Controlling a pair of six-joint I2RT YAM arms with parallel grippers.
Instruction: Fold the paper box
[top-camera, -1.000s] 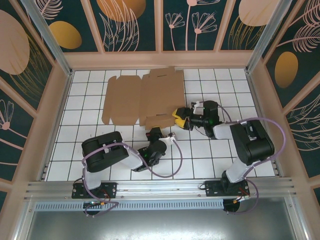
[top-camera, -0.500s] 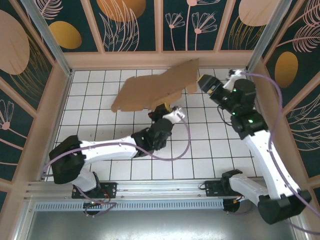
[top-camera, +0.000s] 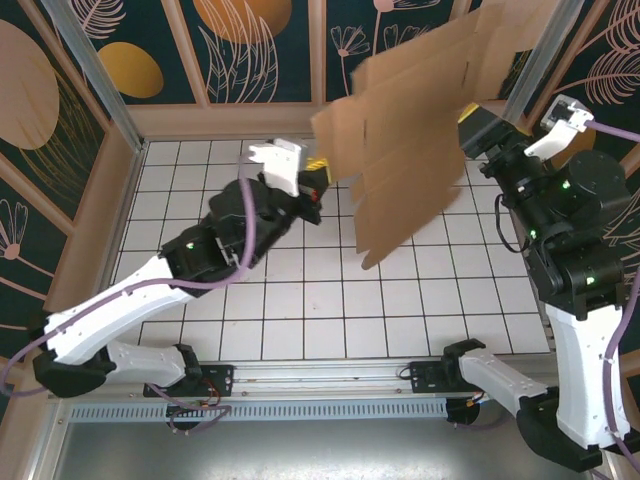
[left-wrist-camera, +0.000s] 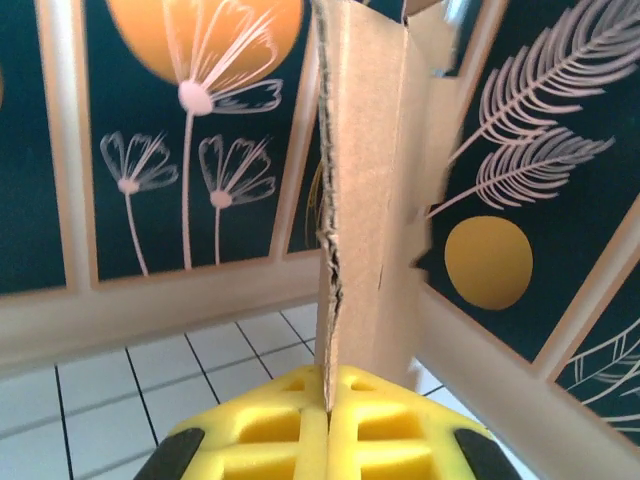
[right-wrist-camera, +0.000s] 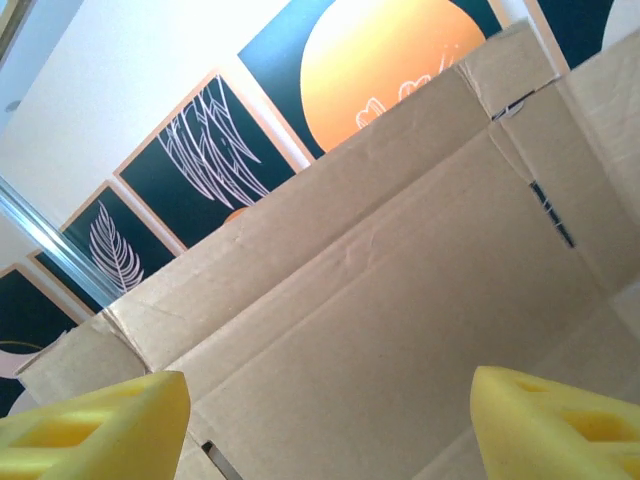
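Showing the plain brown cardboard mailer box (top-camera: 420, 130), a flat unfolded sheet with cut tabs, slots and crease lines, held tilted in the air above the far right part of the white square-tiled table (top-camera: 300, 300); its outline is blurred. We see the left gripper (top-camera: 316, 186) above the far middle of the table, its ribbed yellow foam pads (left-wrist-camera: 270, 425) pressed together on the sheet's lower edge. In the left wrist view the cardboard (left-wrist-camera: 365, 200) stands edge-on, with a ragged fluted core. We see the right gripper (right-wrist-camera: 325, 420) with its yellow pads (right-wrist-camera: 90, 420) spread wide apart, gripping nothing, and the smooth creased face of the box (right-wrist-camera: 380, 300) lying across the gap beyond them.
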